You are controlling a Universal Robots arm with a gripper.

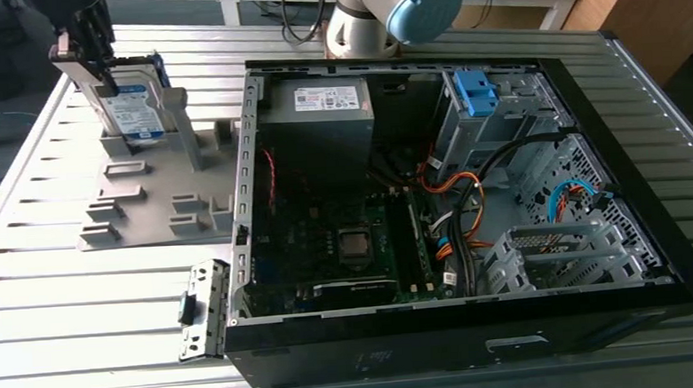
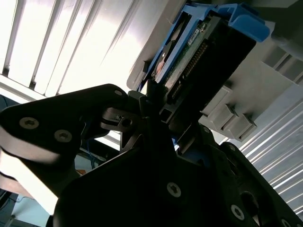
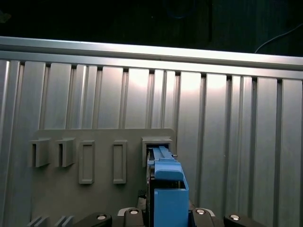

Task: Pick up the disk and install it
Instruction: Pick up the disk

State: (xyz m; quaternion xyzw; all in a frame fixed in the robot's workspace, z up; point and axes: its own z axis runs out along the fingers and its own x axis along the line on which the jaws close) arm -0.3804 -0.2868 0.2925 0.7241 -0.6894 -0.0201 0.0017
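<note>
Disk [image 1: 132, 107] is seated upright in grey holder [image 1: 145, 209], far left on the tabletop [image 1: 91, 296] — gripper [image 1: 90, 58] is positioned at it, clamping cannot be told — nothing installed in case [image 1: 670, 257] yet.

Nothing here can actually be read, no word and no number. The disk [image 1: 132, 103], standing upright in the grey holder [image 1: 144, 182] on the counter [image 1: 42, 272], carries a white-and-blue label [image 1: 129, 115] whose print is too fine to make out. The same goes for the white sticker [image 1: 324, 98] on the grey power-supply box [image 1: 319, 135].
</note>
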